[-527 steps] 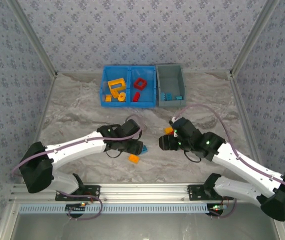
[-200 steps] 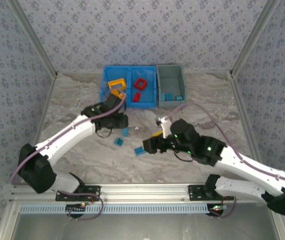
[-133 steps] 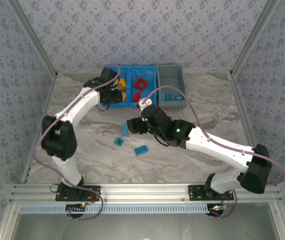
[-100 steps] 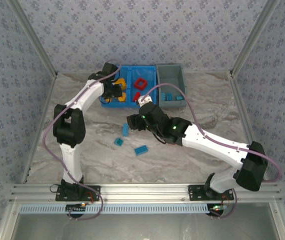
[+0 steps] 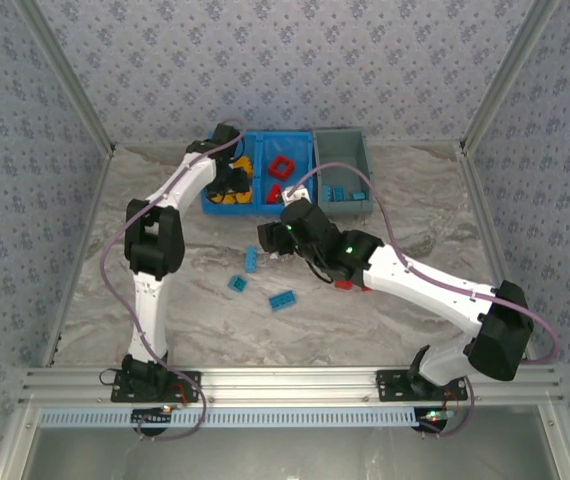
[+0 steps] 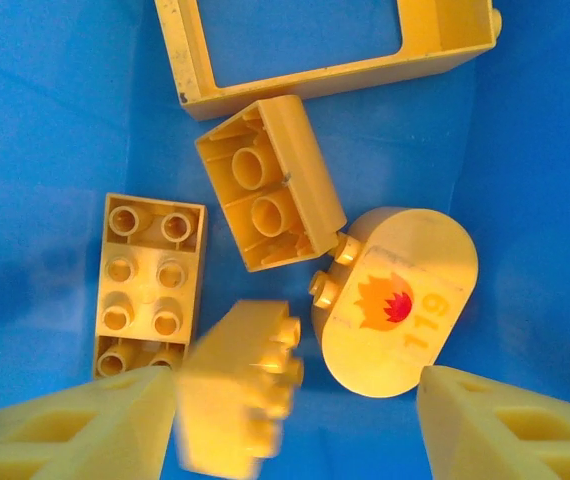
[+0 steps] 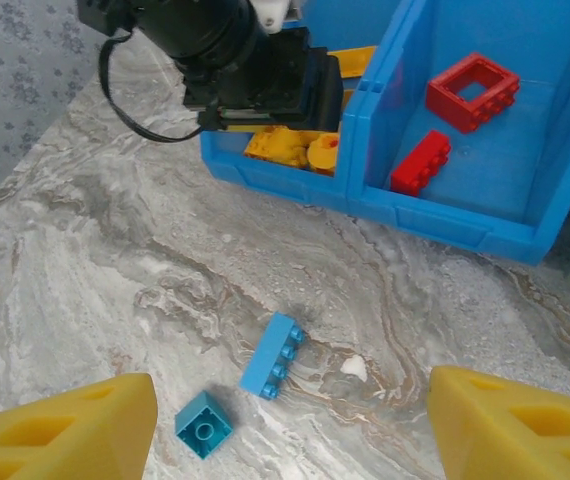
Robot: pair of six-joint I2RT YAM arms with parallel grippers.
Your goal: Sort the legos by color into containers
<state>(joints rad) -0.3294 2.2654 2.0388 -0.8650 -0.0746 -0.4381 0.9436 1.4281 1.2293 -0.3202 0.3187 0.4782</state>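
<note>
Three blue legos [image 5: 282, 299] loose on table [image 7: 85, 250], near side. Right gripper [image 7: 293, 400] above them, fingers spread, empty. Left gripper [image 6: 295, 400] released inside left blue bin [image 6: 25, 120] (yellow brick [image 6: 235, 390] blurred between its jaws, ungripped); red legos [image 7: 472, 90] in middle bin [image 7: 445, 215].

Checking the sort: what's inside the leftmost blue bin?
Yellow legos: a hollow frame, a studded brick, a brick on its side, a rounded flame-printed piece, one blurred brick. From above, the left arm covers part of the bin.
</note>
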